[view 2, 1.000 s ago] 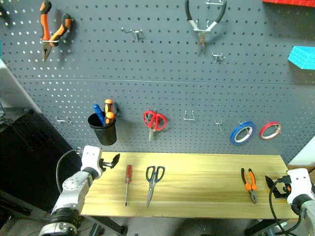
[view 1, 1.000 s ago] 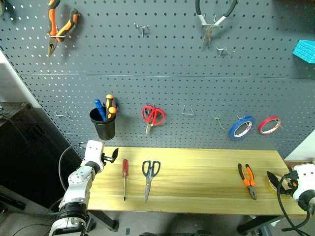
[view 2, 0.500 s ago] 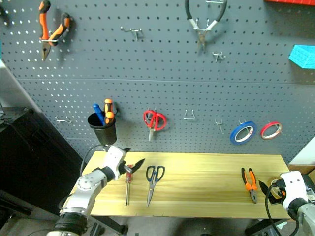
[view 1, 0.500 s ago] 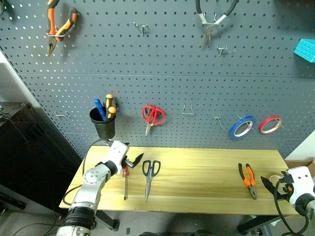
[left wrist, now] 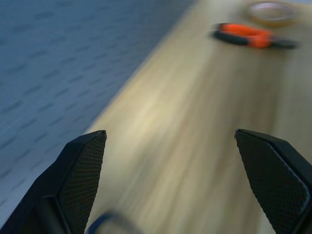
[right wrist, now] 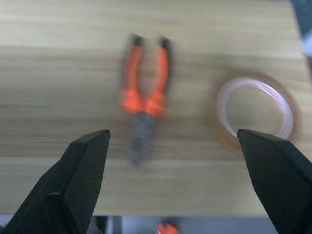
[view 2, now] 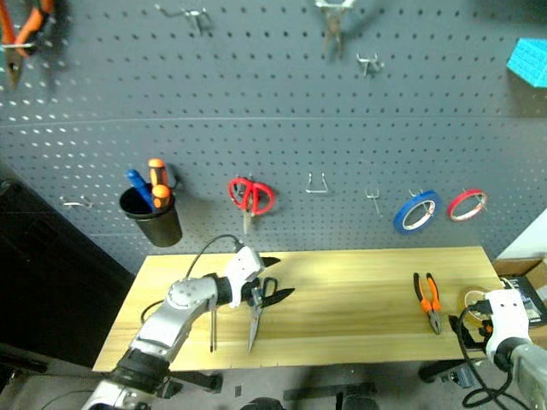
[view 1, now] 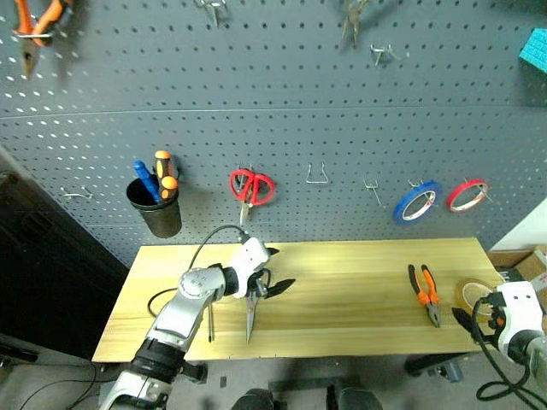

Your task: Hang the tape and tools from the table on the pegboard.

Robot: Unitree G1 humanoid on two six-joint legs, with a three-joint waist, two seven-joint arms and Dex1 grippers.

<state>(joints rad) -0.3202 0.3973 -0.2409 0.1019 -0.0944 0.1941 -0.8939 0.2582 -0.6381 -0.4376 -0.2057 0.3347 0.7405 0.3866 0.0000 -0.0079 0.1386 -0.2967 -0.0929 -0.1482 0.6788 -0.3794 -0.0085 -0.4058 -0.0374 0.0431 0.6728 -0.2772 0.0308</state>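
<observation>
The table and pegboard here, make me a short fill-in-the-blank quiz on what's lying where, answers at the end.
1. On the table, the pliers lie beside a roll of ____ tape.
2. On the pegboard, the red tape hangs next to a ____ roll.
3. The left gripper hovers with open jaws over the handles of the ____.
4. The scissors hung on the pegboard have ____ handles.

Missing words: yellow; blue; scissors; red

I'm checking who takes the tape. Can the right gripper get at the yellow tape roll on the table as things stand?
Probably yes. The right gripper is open and faces the yellow tape roll, which lies flat near the table end. Nothing lies between them; the small pliers sit apart, beside it.
</observation>
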